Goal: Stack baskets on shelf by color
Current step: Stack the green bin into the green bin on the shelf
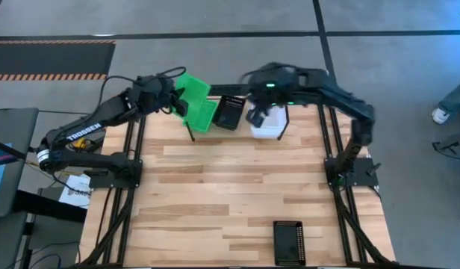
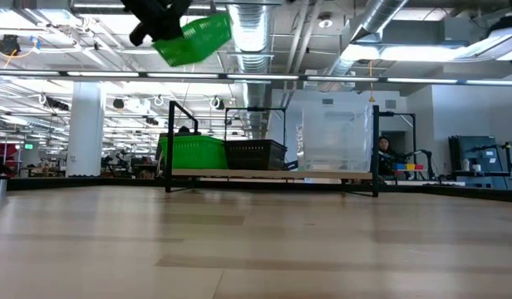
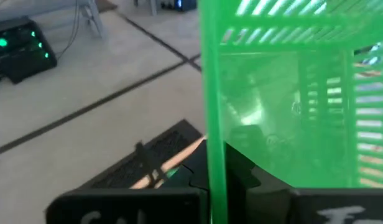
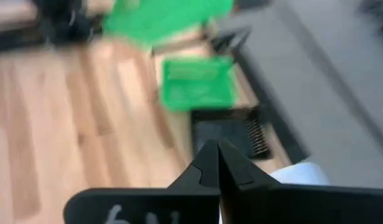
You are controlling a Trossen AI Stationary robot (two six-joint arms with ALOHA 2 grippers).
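Green plastic, slatted: a basket (image 1: 191,91) clamped by its rim in the left pincer (image 1: 172,99), fingers shut on the thin wall, basket tilted and lifted high above the rack (image 2: 273,173), seen up near the ceiling pipes in the low view. Below and just to the right of that pincer, a second green basket (image 1: 204,116) resting on the rack's left end. Next along, farther from the left pincer and nearer the right one, a black mesh basket (image 1: 230,112) in the middle of the rack. Beyond that, clear baskets (image 2: 335,137) stacked tall at the rack's right end, right under the right pincer (image 1: 257,113). Right pincer's fingers (image 4: 216,163) pressed together, nothing between them, poised over the rack with the clear stack's pale edge just beside the tips and the black mesh basket ahead. Far from both pincers, at the near edge of the wooden table (image 1: 215,194), another black mesh basket (image 1: 288,243) lying alone. Behind the table, well off, a person (image 2: 382,149) seated in the room.
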